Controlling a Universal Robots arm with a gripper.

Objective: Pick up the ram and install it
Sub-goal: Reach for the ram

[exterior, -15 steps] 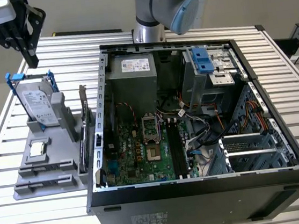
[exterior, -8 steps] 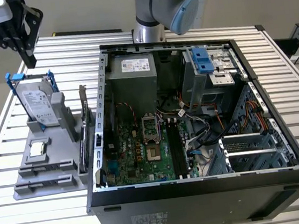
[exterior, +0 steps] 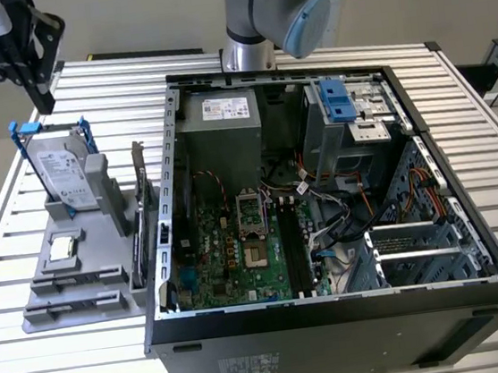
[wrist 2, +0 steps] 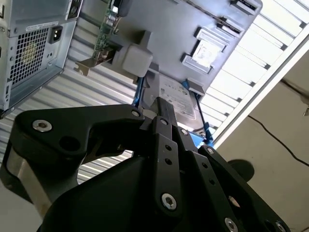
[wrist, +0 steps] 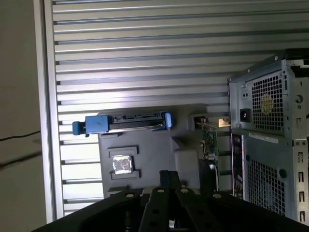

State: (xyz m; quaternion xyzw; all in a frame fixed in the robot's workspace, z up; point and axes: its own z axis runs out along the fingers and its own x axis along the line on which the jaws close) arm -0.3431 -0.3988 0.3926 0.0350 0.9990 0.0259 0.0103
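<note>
The ram (exterior: 137,253) is a slim, long, dark strip seen edge-on. It stands on its long edge in the gray holder (exterior: 80,282), left of centre in the exterior view, just beside the case (exterior: 339,343); in the first wrist view the ram (wrist: 208,176) shows its green circuit board

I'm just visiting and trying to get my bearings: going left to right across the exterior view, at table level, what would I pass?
Hard drive in its blue frame → green motherboard → blue drive bracket → orange cables.
</note>
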